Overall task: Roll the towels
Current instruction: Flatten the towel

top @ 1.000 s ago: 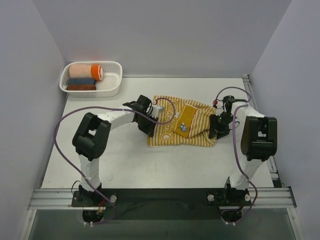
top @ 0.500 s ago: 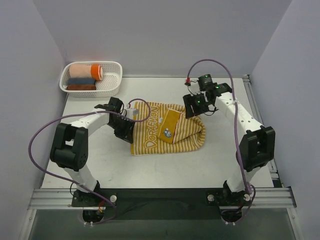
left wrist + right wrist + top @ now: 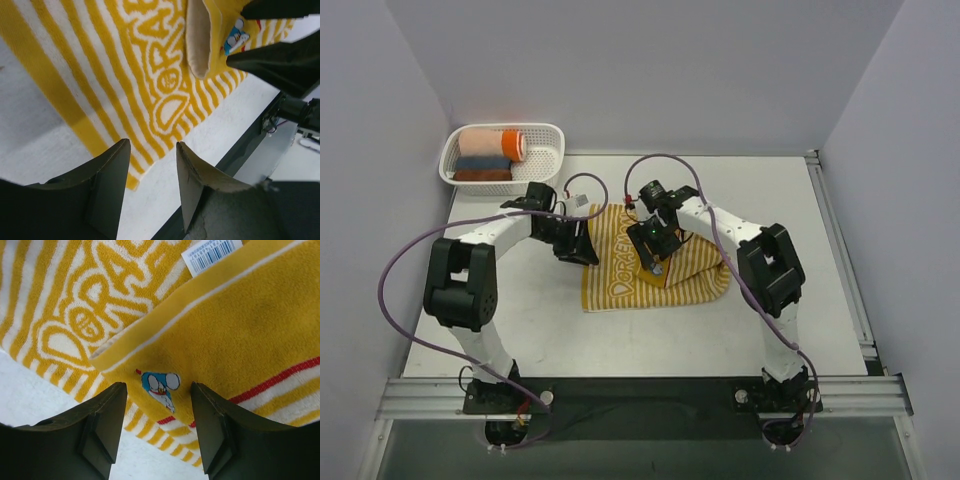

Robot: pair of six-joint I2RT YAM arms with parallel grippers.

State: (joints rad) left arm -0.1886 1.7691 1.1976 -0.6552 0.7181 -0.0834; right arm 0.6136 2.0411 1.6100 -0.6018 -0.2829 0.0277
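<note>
The towel (image 3: 665,280), yellow-and-white striped with white lettering, lies folded flat at mid-table. Its mustard end band (image 3: 658,252) is folded over on top. My left gripper (image 3: 582,243) hovers at the towel's left edge. In the left wrist view its jaws (image 3: 152,150) stand open over the towel's striped corner (image 3: 115,165) and bare table, holding nothing. My right gripper (image 3: 650,238) hangs over the folded band. In the right wrist view it (image 3: 159,390) is open above the small cartoon figure (image 3: 159,384), apart from the cloth (image 3: 240,330). A barcode label (image 3: 212,252) shows on the band.
A white basket (image 3: 548,170) at the back left holds a peach-and-orange roll (image 3: 492,142), a grey-blue roll (image 3: 485,161) and a reddish-brown roll (image 3: 482,175). Purple cables (image 3: 410,270) loop from both arms. Walls close in the table on three sides.
Both grippers let go of the towel's ends and opened. The towel now lies further left. The right arm swung back, then left, to above the folded band.
</note>
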